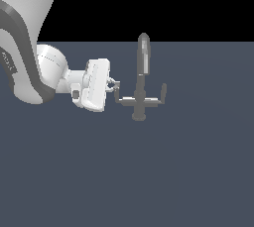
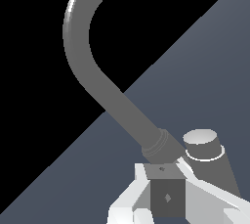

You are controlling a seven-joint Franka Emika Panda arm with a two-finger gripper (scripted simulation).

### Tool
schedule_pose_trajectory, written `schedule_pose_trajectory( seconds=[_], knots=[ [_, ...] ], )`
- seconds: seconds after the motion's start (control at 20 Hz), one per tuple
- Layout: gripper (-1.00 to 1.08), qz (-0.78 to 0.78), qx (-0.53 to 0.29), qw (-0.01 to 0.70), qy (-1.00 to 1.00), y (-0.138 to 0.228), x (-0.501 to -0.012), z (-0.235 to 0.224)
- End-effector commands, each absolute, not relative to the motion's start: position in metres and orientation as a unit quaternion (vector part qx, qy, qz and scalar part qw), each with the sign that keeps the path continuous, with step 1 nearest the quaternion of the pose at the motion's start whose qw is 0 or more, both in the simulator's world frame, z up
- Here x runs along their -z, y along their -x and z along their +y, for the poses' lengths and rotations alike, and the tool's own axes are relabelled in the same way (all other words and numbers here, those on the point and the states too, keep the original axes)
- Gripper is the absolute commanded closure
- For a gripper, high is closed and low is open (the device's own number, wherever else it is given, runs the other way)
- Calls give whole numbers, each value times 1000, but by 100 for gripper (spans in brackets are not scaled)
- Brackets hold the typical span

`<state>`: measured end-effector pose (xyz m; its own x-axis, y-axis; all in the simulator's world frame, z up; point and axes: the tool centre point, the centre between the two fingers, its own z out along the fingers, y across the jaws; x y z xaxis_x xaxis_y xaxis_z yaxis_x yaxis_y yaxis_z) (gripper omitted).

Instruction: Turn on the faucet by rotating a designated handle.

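Note:
The faucet (image 1: 143,67) stands in the middle of the exterior view, a grey tap with a tall rounded spout and a crossbar of two levers. The handle (image 1: 118,97) is the thin lever on the exterior view's left, with a slim upturned tip. My gripper (image 1: 113,85) reaches in from that side and sits at this tip. In the wrist view the dark block of my own closed fingertips fills the gap between my two white fingers (image 2: 128,198), so my gripper (image 2: 161,170) looks shut. The curved spout (image 2: 83,56) rises just beyond.
The twin lever (image 1: 162,92) with its thicker tip sticks out on the exterior view's right of the faucet. A short grey cylinder (image 2: 205,152) of the faucet lies close beside my fingers. The flat blue-grey floor (image 1: 149,171) spreads all around. My white arm (image 1: 30,57) fills the exterior view's left.

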<state>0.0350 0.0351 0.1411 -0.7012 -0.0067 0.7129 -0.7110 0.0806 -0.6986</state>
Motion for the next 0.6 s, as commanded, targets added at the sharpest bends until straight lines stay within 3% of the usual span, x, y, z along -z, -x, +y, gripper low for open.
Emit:
schedule_pose_trajectory(
  seconds=[0.0,0.55],
  knots=[
    [108,-679,-624,283,-265,-32,-139,35],
    [108,-678,-625,283,-263,3,-130,38]
  ],
)
